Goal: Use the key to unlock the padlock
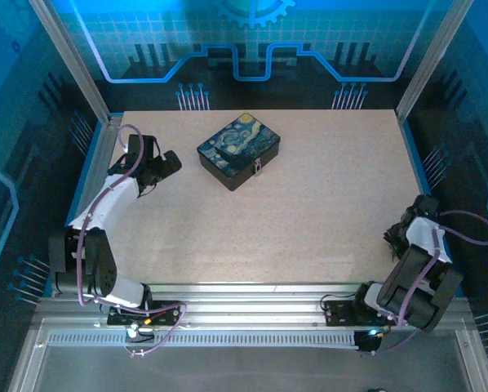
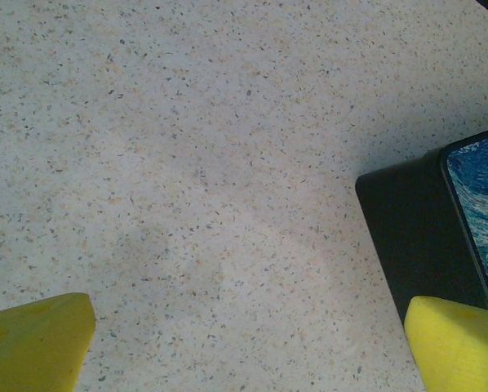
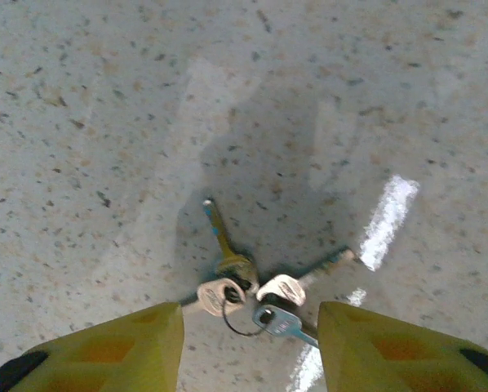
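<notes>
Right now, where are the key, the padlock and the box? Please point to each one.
key (image 3: 218, 233), right wrist view, on its yellowish blade.
padlock (image 1: 258, 167), top view, on its small silvery body at the box's side.
box (image 1: 232, 143), top view, on the painted lid.

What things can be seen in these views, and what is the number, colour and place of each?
table: one, speckled beige, under everything.
box: one, dark with a blue-and-yellow painted lid, far middle of the table.
padlock: one, silvery, on the box's near side.
key: one, gold, flat on the table at the near right.
other keys: about three, silvery, bunched with the key.
left gripper: one, yellow fingers, open, over bare table left of the box.
right gripper: one, yellow fingers, open, astride the keys.
</notes>
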Controlling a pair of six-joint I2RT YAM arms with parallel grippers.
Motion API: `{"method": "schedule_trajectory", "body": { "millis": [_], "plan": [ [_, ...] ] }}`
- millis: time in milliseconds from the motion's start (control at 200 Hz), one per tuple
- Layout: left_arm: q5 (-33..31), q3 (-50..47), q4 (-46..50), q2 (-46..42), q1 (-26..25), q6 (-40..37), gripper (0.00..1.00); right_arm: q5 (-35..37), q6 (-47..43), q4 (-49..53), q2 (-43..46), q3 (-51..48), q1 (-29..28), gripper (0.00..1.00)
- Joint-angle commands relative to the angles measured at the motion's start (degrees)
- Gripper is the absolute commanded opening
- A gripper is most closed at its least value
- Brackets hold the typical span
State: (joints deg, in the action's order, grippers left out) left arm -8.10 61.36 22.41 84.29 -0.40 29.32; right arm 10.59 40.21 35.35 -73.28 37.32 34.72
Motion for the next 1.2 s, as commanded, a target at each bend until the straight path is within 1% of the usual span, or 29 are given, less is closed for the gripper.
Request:
{"method": "schedule_trajectory", "body": {
  "millis": [0, 270, 500, 800, 900, 1055, 1191],
  "plan": [
    [0.36, 1.5, 0.17, -1.11, -0.37, 1.08, 0.99, -2.62, -1.65, -2.77, -1.5, -0.67, 0.82, 0.48],
    [0.01, 0.93, -0.22, -1.6, -0.38, 1.16, 0.99, -3.46, -2.06, -3.97, -3.8, -0.87, 0.81, 0.46],
    [0.21, 1.04, -0.2, -2.04, -0.36, 1.17, 0.99, -2.2, -1.54, -4.34, -5.56, -1.42, 0.88, 0.44],
    [0.43, 1.57, -0.64, -2.47, -0.31, 0.74, 0.99, -2.87, -2.3, -5.25, -6.47, -1.64, 0.88, 0.33],
    [0.54, 1.62, -0.76, -2.32, -0.37, 1.08, 0.99, -4.12, -2.81, -5.64, -6.29, -1.66, 0.71, 0.29],
    [1.06, 1.43, -1.15, -2.38, -0.35, 1.53, 0.99, -5.06, -3.51, -5.25, -6.53, -0.26, -1.89, 0.22],
    [1.87, 1.39, -1.31, -2.69, -0.38, 1.18, 0.99, -5.37, -2.97, -5.37, -6.96, 0.8, -5.76, 0.17]
  ]
}}
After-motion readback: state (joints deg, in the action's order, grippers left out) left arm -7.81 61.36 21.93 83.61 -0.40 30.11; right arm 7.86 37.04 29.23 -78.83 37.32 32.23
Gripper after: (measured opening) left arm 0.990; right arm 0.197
